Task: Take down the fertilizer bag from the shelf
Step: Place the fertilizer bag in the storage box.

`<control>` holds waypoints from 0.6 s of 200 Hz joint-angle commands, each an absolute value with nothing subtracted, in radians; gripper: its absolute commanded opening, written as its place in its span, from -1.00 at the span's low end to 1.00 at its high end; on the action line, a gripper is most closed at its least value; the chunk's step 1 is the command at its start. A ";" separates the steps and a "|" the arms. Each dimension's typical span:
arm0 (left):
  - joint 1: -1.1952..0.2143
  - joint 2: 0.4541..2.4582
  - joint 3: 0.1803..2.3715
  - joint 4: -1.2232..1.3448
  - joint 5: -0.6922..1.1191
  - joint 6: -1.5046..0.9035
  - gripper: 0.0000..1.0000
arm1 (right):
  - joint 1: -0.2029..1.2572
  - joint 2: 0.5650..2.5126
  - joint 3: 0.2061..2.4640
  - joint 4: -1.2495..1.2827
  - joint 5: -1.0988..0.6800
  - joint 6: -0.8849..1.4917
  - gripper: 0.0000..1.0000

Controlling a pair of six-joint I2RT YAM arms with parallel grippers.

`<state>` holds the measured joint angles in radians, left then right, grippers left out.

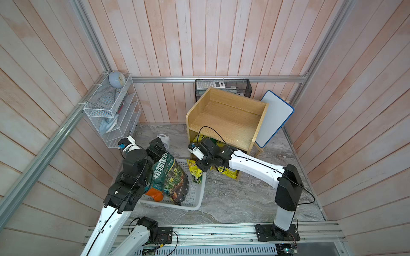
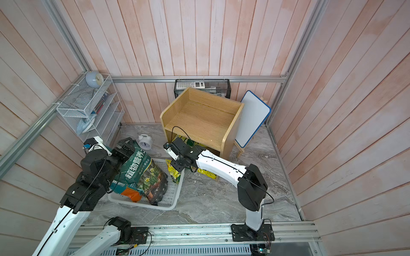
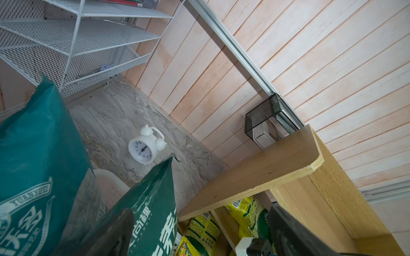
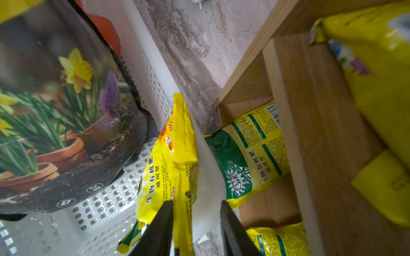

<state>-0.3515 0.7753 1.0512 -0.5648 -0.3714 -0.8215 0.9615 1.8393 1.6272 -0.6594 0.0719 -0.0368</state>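
Marble tabletop point(image 4: 188, 44): your right gripper point(image 4: 195, 204) is parted over the fertilizer bag point(image 4: 173, 159) on the edge of the tray point(image 4: 153, 53). Your left gripper point(image 1: 158, 143) is spread wide.

Showed a light oak shelf point(image 1: 226, 115); yellow fertilizer bag point(image 4: 170, 164) with green print; teal soil bag point(image 1: 168, 177) printed with yellow daffodils, terracotta pots; white perforated basket point(image 1: 200, 196); grey veined floor point(image 1: 233, 199); pink plank walls point(image 1: 199, 37).

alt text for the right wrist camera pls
The right gripper, jaws apart, hangs over a yellow fertilizer bag standing on edge against the rim of a white perforated basket. A big soil bag printed with daffodils sits in the basket; beside it, the wooden shelf holds more yellow bags.
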 commanded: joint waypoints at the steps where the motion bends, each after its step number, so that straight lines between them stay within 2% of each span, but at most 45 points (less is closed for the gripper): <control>1: -0.344 0.781 1.051 -0.542 -0.367 -0.824 1.00 | 0.989 1.760 1.641 -0.726 0.142 -0.137 0.06; 13: -0.344 0.781 1.048 -0.539 -0.367 -0.822 1.00 | 0.998 1.717 1.623 -0.703 0.165 -0.169 0.20; 34: -0.344 0.781 1.042 -0.537 -0.368 -0.819 1.00 | 1.000 1.692 1.655 -0.746 0.209 -0.225 0.27; 68: -0.342 0.779 1.034 -0.536 -0.377 -0.805 1.00 | 1.010 1.769 1.764 -0.878 0.378 -0.346 0.29; 96: -0.339 0.777 1.026 -0.564 -0.398 -0.780 1.00 | 1.050 1.854 1.806 -0.866 0.598 -0.500 0.28; 120: -0.333 0.776 1.025 -0.593 -0.414 -0.759 1.00 | 1.063 1.932 1.878 -0.879 0.667 -0.594 0.29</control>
